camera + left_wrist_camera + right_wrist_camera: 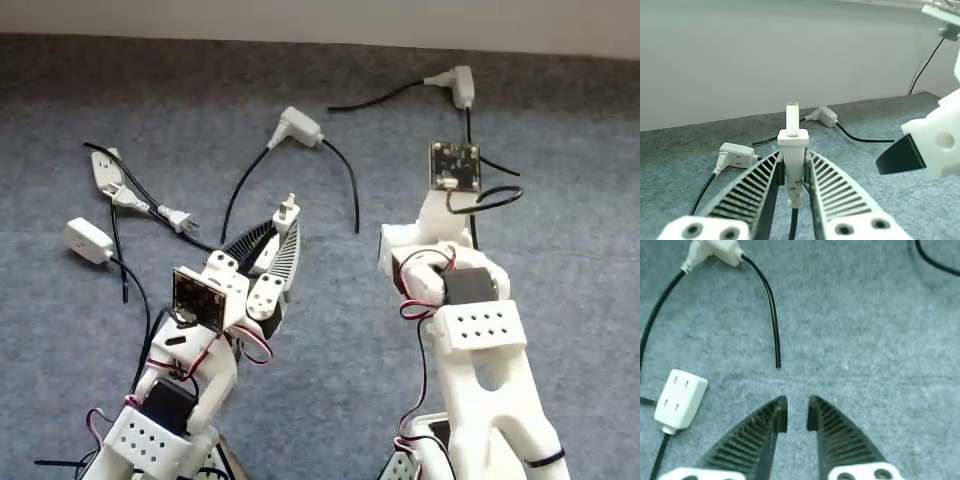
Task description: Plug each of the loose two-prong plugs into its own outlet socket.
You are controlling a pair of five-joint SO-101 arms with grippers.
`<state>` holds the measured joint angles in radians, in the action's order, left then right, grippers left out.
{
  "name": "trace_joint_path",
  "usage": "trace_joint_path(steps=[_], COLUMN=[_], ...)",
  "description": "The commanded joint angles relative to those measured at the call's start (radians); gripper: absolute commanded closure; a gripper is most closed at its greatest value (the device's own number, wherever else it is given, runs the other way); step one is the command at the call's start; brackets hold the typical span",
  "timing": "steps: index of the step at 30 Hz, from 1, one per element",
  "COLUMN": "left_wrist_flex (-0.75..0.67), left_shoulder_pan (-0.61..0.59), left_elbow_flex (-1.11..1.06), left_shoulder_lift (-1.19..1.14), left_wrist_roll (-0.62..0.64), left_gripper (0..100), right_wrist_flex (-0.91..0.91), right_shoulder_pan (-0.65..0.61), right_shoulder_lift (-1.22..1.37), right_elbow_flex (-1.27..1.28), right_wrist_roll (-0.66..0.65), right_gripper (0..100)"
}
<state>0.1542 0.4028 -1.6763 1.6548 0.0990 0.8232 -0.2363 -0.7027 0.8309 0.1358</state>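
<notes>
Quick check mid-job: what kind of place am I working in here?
Probably a robot test bench, not a home: a grey carpet-like mat, a plain pale wall, a loose outlet socket, and a plug in the left gripper.

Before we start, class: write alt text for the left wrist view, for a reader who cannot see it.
The black ribbed left gripper is shut on a white two-prong plug, prongs pointing away from the camera. Beyond it, a white outlet socket block on a black cord lies on grey carpet.
</notes>
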Motion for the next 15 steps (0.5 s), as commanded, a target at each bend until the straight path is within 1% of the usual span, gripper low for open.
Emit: trace_joint_path(steps=[1, 3, 7, 11, 15], left_wrist_flex=[0.003, 0.003, 0.003, 0.003, 0.003], left_shoulder_pan=[-0.002, -0.002, -0.002, -0.002, -0.001], left_elbow_flex=[-0.027, -0.027, -0.027, -0.027, -0.027], left_shoulder_lift=[0.008, 0.008, 0.008, 0.008, 0.008], left_wrist_roll=[0.008, 0.008, 0.008, 0.008, 0.009], left_gripper=[100, 100, 100, 100, 100], right_wrist_flex=[-0.013, -0.013, 0.024, 0.145, 0.209], right_shoulder_pan=[0.008, 0.001, -0.099, -0.265, -0.446], right_shoulder_lift=[-0.012, -0.012, -0.012, -0.012, -0.012], right_elbow_flex=[-0.179, -0.263, -0.460, -0.631, -0.670], right_wrist_roll=[0.012, 0.012, 0.008, 0.009, 0.006], right_gripper=[97.2, 97.6, 99.2, 99.2, 99.2])
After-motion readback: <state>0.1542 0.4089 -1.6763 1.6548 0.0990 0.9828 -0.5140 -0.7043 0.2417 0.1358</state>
